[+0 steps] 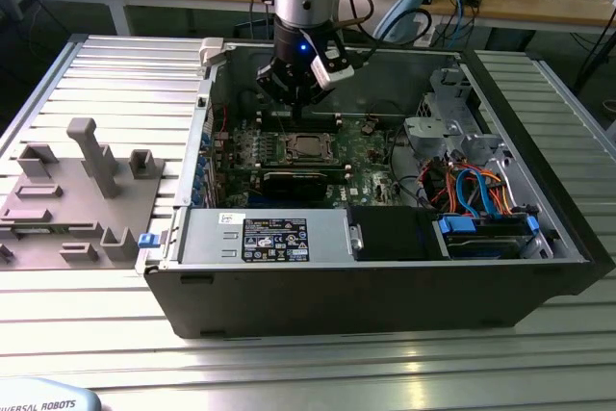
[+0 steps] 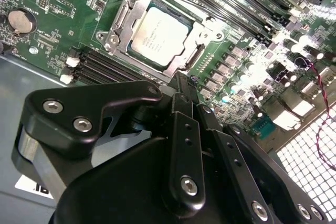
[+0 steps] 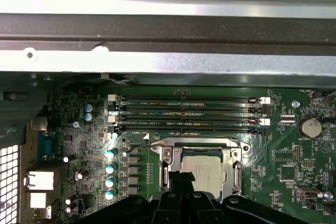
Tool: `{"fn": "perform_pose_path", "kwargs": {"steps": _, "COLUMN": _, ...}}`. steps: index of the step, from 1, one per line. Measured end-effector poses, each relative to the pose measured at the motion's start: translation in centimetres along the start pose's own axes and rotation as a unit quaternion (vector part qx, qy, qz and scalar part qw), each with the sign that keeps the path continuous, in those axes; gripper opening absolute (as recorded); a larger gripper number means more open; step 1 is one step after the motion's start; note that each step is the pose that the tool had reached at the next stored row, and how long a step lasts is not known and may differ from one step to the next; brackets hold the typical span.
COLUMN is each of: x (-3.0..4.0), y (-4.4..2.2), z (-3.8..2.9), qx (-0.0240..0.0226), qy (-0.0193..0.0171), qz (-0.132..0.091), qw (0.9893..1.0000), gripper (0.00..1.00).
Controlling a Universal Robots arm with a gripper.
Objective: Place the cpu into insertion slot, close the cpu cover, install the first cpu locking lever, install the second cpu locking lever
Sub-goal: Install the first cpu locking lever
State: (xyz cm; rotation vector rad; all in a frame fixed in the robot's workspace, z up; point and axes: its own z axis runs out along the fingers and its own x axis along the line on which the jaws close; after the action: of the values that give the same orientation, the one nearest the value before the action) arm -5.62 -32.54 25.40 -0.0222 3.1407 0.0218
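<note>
The cpu (image 2: 157, 32) is a silver-grey square chip lying flat in the insertion slot (image 1: 308, 147) on the green board. In both wrist views the cpu cover (image 2: 122, 18) lies down around it as a silver frame, with the chip showing through its window. The first wrist view also has the cpu (image 3: 210, 170) and the cpu cover (image 3: 232, 169), with a thin lever wire (image 3: 202, 140) along the frame's edge. My gripper (image 2: 181, 81) hangs just above the board at one edge of the socket. Its black fingers (image 2: 181, 124) are shut together with nothing between them.
Long memory slots (image 3: 184, 113) run beside the socket, and a coin battery (image 3: 310, 127) sits further along the board. A long black card (image 1: 294, 183), a power supply (image 1: 265, 238) and a drive bay with blue cables (image 1: 481, 204) fill the case. A grey fixture (image 1: 77, 190) stands outside it.
</note>
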Motion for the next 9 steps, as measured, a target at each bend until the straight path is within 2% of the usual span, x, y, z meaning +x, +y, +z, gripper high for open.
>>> {"fn": "perform_pose_path", "kwargs": {"steps": 9, "x": 0.57, "y": 0.01, "z": 0.0, "qx": 0.0, "qy": 0.0, "qz": -0.001, "qw": 1.0, "gripper": 0.11}}
